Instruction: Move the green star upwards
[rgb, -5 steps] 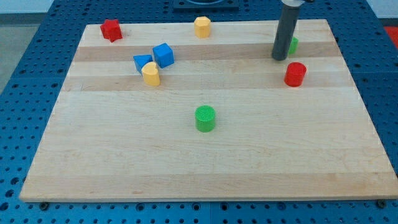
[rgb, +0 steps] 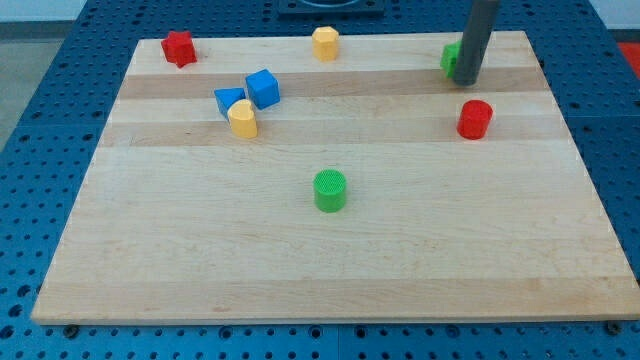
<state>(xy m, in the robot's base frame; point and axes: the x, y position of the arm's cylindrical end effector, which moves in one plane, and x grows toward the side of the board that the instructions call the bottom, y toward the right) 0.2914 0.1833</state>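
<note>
The green star (rgb: 451, 57) sits near the board's top right edge, mostly hidden behind my rod; only its left part shows. My tip (rgb: 467, 81) rests on the board just below and to the right of the star, touching or nearly touching it.
A red cylinder (rgb: 475, 119) lies just below my tip. A green cylinder (rgb: 330, 190) is at mid-board. Two blue blocks (rgb: 262, 88) (rgb: 229, 100) and a yellow block (rgb: 242, 119) cluster at the left. A red star (rgb: 178, 47) and a yellow block (rgb: 325, 43) sit along the top edge of the wooden board (rgb: 330, 270).
My tip has moved right and up. The green star went from the rod's right side to its left and sits a little higher on the board.
</note>
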